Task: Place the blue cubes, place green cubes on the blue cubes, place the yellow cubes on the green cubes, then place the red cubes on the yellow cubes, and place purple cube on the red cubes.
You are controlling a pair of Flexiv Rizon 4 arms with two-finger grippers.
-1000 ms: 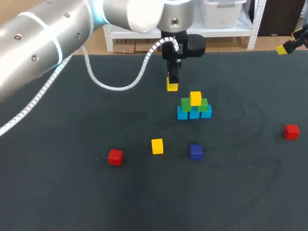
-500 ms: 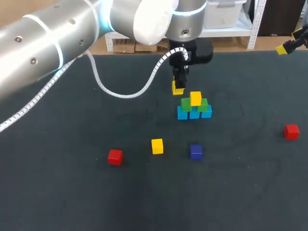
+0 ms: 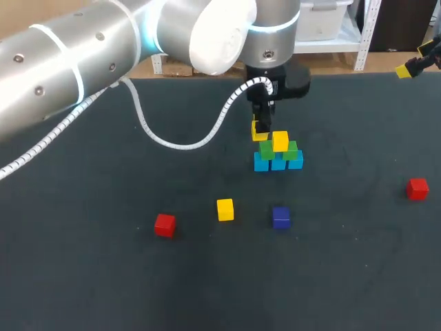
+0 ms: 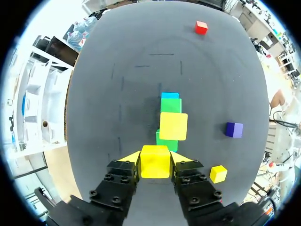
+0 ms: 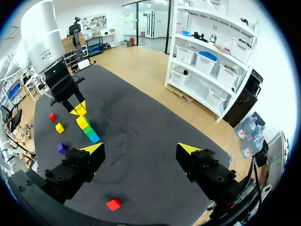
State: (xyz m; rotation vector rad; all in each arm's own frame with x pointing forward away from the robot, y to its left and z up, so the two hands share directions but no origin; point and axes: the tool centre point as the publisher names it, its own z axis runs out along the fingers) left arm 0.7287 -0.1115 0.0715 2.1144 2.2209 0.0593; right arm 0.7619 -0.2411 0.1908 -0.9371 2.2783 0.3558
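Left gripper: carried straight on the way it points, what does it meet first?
Probably the near green cube, right ahead of the left gripper and beside the stacked yellow cube; the held yellow cube would touch it first. Depth is unclear.

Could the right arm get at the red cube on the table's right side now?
Likely yes: the right gripper is open and empty, and that red cube sits alone with nothing near it.

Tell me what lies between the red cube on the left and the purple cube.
A loose yellow cube lies there, as the head view shows.
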